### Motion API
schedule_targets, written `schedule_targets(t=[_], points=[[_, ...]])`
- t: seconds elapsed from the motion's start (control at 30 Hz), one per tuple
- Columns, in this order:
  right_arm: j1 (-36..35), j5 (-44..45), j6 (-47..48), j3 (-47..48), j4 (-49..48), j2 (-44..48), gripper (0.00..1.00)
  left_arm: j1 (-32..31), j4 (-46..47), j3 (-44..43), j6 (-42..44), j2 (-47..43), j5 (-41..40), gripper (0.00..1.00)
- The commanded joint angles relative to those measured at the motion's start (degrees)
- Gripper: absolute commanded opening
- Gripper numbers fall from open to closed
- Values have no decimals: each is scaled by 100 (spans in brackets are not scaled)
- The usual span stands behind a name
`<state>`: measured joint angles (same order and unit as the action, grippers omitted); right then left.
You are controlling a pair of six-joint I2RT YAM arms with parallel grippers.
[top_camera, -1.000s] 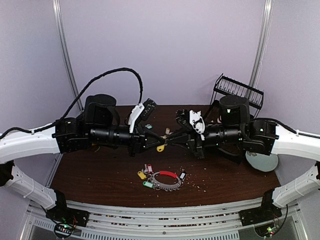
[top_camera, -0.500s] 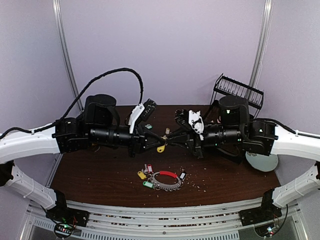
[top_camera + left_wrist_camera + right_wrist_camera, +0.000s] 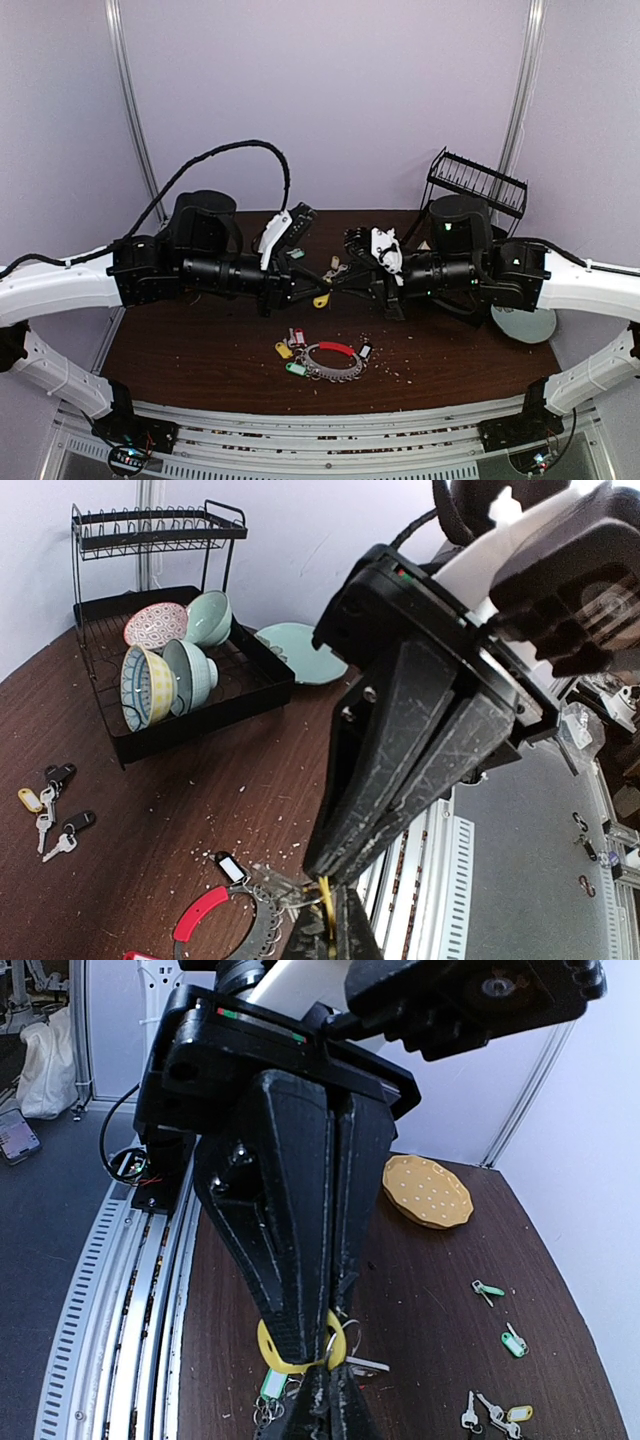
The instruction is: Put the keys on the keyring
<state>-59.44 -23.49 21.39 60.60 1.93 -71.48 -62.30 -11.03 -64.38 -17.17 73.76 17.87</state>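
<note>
Beyond the keyring (image 3: 335, 361) (red arc, silver beaded chain), my left gripper (image 3: 317, 290) pinches a round yellow plastic key tag (image 3: 268, 1348). My right gripper (image 3: 336, 286) is pressed together at its thin wire ring.

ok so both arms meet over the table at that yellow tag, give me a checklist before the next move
1. Yellow tag pinched in the left arm's jaws: ok
2. Right arm's jaws shut at the same tag: ok
3. Right jaws truly gripping it: cannot tell
4. Keyring flat on the table, clear of both arms: ok
5. Keyring open to take a key: cannot tell
6. All keys on the keyring: not ok, a green-tagged key lies loose
</note>
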Motion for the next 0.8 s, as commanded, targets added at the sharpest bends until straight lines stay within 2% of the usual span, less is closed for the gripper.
schedule_targets(t=[0.0,0.23,0.5,0.7,0.73,0.77], points=[[-51,-104,-32,-39,-307,99,0,-80,229,-162,207,36,166,0],[-50,94,-301,-203,-561,290,0,-80,-199,-227,504,65,1,0],[-16,435,-405,-269,-574,452,0,-100,-841,-290,761,75,-957,0],[-22,235,-318,-308,-430,455,0,-150,-967,-327,934,-42,-1129,0],[-16,207,-296,-354,-454,433,1,-150,-968,-344,936,-72,-1165,0],[-23,203,-300,-408,-512,389,7,-151,-968,-353,938,-95,-1186,0]])
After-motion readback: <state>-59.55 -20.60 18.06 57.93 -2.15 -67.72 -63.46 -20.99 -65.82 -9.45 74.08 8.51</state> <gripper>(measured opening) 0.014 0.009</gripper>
